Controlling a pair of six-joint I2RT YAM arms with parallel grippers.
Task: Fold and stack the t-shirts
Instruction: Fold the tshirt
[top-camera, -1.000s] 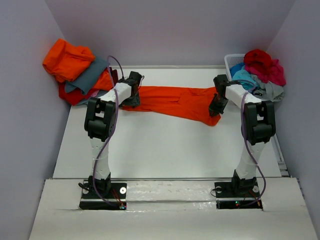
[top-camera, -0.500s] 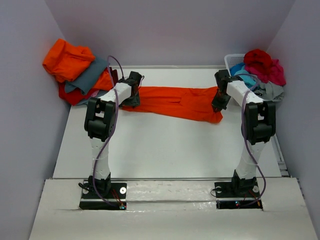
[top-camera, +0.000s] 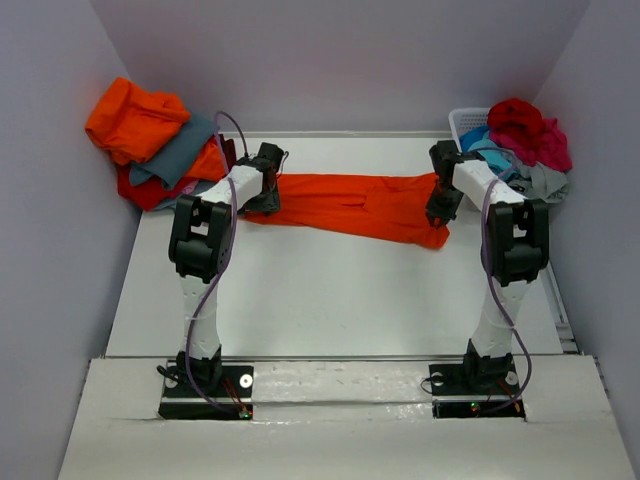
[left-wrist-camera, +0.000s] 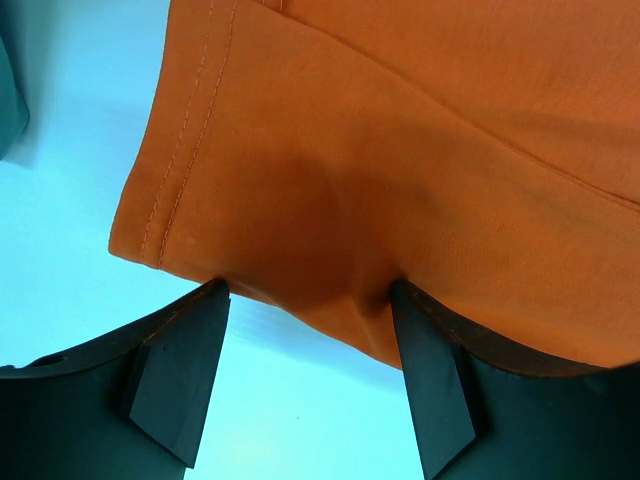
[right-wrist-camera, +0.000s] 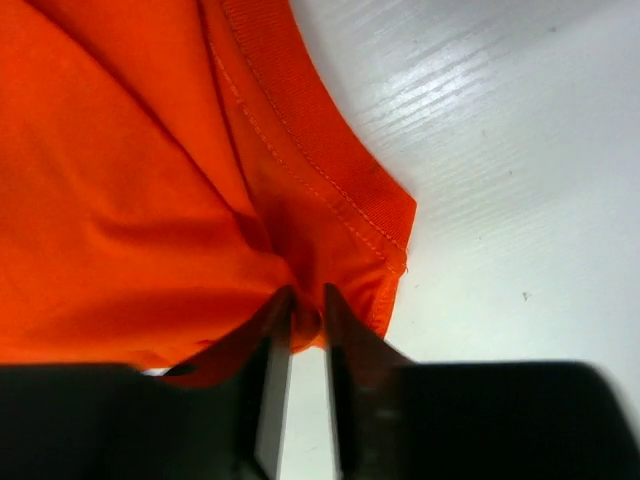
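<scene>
One bright orange t-shirt (top-camera: 350, 205) lies stretched in a long band across the back of the white table (top-camera: 330, 290). My left gripper (top-camera: 262, 203) is at its left end. In the left wrist view that gripper (left-wrist-camera: 305, 295) stands open, its fingertips (left-wrist-camera: 180, 360) at the hemmed edge of the shirt (left-wrist-camera: 400, 150). My right gripper (top-camera: 437, 215) is at the right end. In the right wrist view the narrow jaws of this gripper (right-wrist-camera: 307, 300) pinch a small fold of the shirt (right-wrist-camera: 150, 200) near its ribbed collar (right-wrist-camera: 320, 150).
Several t-shirts lie heaped at the back left: orange (top-camera: 135, 118), slate-grey (top-camera: 180, 150), red (top-camera: 150, 190). A white basket (top-camera: 462, 122) at the back right holds crimson (top-camera: 530, 130), turquoise (top-camera: 485, 152) and grey (top-camera: 548, 182) shirts. Purple walls close in three sides.
My right gripper has carried the shirt's right end further right and a little back, drawing the band out longer and flatter. The left arm has stayed where it was.
</scene>
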